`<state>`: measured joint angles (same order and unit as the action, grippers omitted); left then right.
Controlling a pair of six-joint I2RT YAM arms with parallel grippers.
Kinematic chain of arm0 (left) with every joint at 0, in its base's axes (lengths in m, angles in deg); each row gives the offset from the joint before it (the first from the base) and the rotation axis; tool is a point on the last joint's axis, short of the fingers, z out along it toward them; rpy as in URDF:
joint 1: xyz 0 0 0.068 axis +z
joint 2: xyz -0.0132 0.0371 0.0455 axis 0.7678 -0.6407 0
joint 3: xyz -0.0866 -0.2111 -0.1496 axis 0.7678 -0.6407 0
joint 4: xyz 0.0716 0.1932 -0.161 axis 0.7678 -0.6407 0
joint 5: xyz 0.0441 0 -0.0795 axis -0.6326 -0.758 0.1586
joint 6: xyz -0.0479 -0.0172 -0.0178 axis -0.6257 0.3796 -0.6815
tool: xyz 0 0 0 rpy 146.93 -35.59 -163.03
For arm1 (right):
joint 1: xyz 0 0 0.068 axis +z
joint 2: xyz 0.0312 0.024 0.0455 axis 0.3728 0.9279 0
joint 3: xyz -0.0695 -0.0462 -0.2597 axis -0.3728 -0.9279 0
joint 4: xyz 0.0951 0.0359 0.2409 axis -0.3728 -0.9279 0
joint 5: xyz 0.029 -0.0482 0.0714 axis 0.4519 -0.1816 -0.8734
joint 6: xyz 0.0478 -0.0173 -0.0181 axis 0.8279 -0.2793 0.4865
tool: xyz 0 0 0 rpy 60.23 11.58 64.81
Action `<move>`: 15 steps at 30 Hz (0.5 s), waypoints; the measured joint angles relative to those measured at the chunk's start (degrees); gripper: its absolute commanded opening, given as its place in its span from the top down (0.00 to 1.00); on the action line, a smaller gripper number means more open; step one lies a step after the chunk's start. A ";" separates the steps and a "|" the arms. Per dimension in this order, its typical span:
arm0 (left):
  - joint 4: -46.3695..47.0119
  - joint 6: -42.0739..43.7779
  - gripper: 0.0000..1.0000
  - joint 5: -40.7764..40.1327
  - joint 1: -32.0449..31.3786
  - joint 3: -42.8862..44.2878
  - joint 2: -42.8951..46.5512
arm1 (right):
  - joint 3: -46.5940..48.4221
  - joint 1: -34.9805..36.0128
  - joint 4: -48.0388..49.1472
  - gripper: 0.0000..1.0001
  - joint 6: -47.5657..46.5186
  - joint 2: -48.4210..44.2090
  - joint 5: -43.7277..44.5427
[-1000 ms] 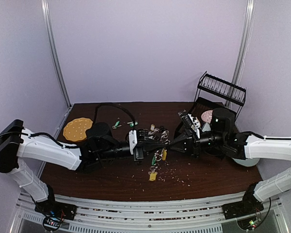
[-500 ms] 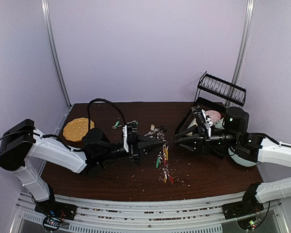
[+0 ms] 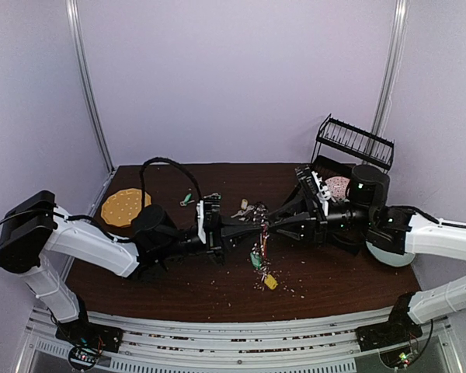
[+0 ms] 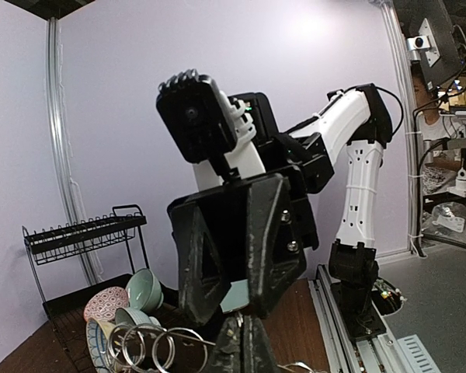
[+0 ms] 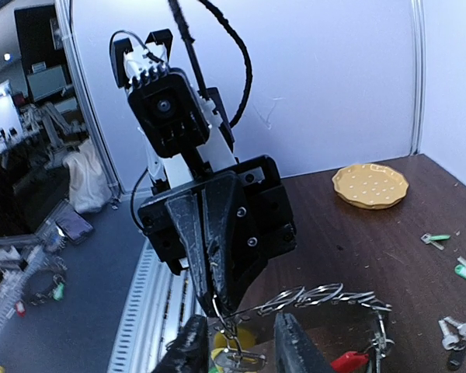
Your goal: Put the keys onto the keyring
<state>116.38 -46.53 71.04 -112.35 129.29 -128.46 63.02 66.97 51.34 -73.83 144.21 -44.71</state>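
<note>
Right wrist view: left gripper [image 5: 216, 294] clamped on keyring [image 5: 227, 332]; right gripper [image 5: 241, 320] jaws part-open, straddling its chain, which arches off to the right before hanging down.

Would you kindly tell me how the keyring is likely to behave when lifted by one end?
Probably floppy: the keyring hangs limp below the shut left gripper. Its tagged keys would likely swing and slide along it. It seems fairly light, since a fingertip pinch alone carries it.
</note>
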 measured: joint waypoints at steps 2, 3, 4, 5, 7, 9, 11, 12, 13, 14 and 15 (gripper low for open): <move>0.00 0.00 1.00 0.00 0.00 0.00 0.00 | 0.39 0.24 0.00 0.78 -0.13 0.94 -0.39; -0.02 0.02 1.00 -0.02 0.00 0.00 0.00 | 0.52 0.33 0.02 0.78 -0.33 1.25 -0.52; -0.02 0.02 1.00 -0.02 0.00 0.00 0.00 | 0.57 0.37 0.04 0.78 -0.26 1.51 -0.70; -0.02 0.00 1.00 -0.02 0.00 0.00 0.00 | 0.57 0.50 0.02 0.78 -0.26 1.66 -0.79; -0.02 0.02 1.00 0.00 0.00 0.00 0.00 | 0.57 0.59 0.02 0.81 -0.28 1.77 -0.90; -0.02 0.02 1.00 0.02 0.00 0.00 0.00 | 0.57 0.61 0.07 0.87 -0.28 1.77 -0.90; -0.02 0.02 1.00 0.04 0.00 0.00 0.00 | 0.57 0.70 0.07 0.96 -0.33 1.81 -1.01; -0.02 0.00 1.00 0.04 0.00 0.00 0.00 | 0.57 0.70 0.07 1.00 -0.39 1.84 -1.16; 0.02 0.00 1.00 0.02 0.00 0.00 0.00 | 0.57 0.72 0.09 1.00 -0.59 1.86 -1.22; 0.04 -0.22 1.00 -0.02 0.02 0.00 0.00 | 0.59 0.72 0.00 1.00 -0.76 1.86 -1.33; 0.04 -0.37 1.00 -0.15 0.07 0.00 0.00 | 0.59 0.70 0.00 1.00 -1.03 1.86 -1.38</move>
<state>116.43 -46.90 70.89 -112.28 129.29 -128.46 63.61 67.67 51.34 -74.86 146.07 -46.09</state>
